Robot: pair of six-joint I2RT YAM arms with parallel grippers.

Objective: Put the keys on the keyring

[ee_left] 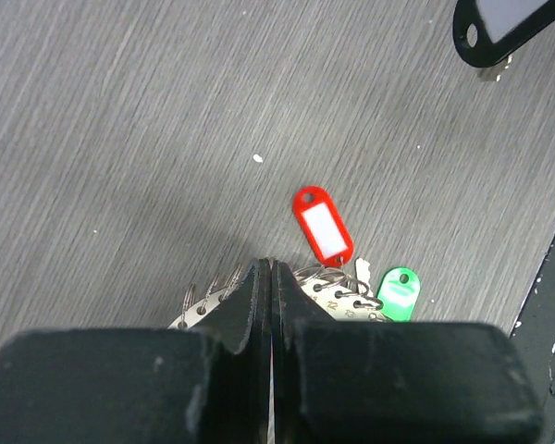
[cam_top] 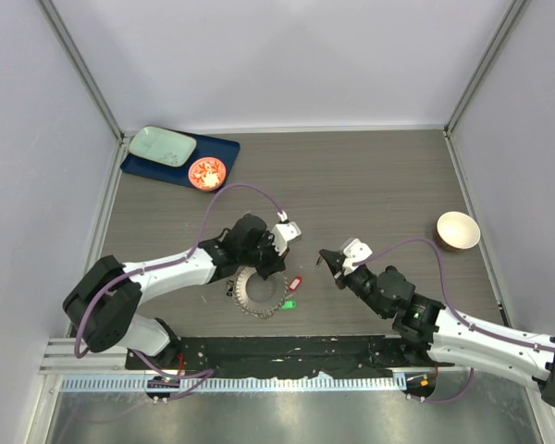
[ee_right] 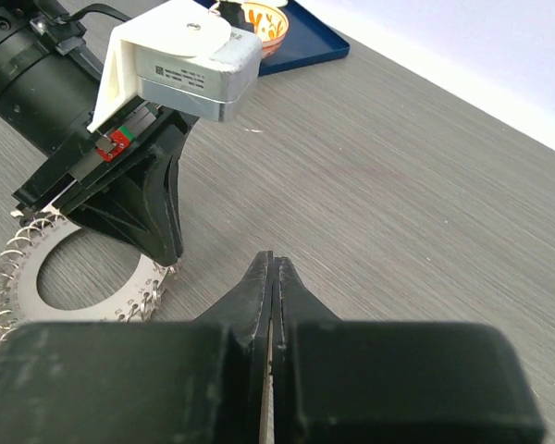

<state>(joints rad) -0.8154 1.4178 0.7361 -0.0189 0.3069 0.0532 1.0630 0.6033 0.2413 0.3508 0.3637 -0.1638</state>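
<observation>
Two arms reach in from the near edge of the desk (cam_top: 370, 185). Far left at the back lies a blue tray (cam_top: 224, 148) carrying a pale green plate (cam_top: 162, 145), with an orange dish (cam_top: 207, 172) at its right end.

Nearer, the left claw (cam_top: 276, 270) points down at the keyring (cam_top: 262, 293). Its fingers (ee_left: 254, 296) are pressed flat together, and the tip sits over the ring's far right rim. The right wrist view shows that tip right at the ring's fringe of grey loops (ee_right: 157, 287).

Just right of the ring, the red key (ee_left: 322, 225) lies flat with its lower end against the fringe. The green key (ee_left: 399, 292) is beside it, nearer the arms' bases and also at the rim. Whether either is threaded on cannot be told. The black key (ee_left: 499, 23) shows at the top right edge of the left wrist view, well apart from the other two, and is held by the right claw.

Further right, the right claw (cam_top: 326, 257) is above the desk near the red key, with its fingers (ee_right: 257, 287) closed on the black key. A tan bowl (cam_top: 457, 230) stands far right.
</observation>
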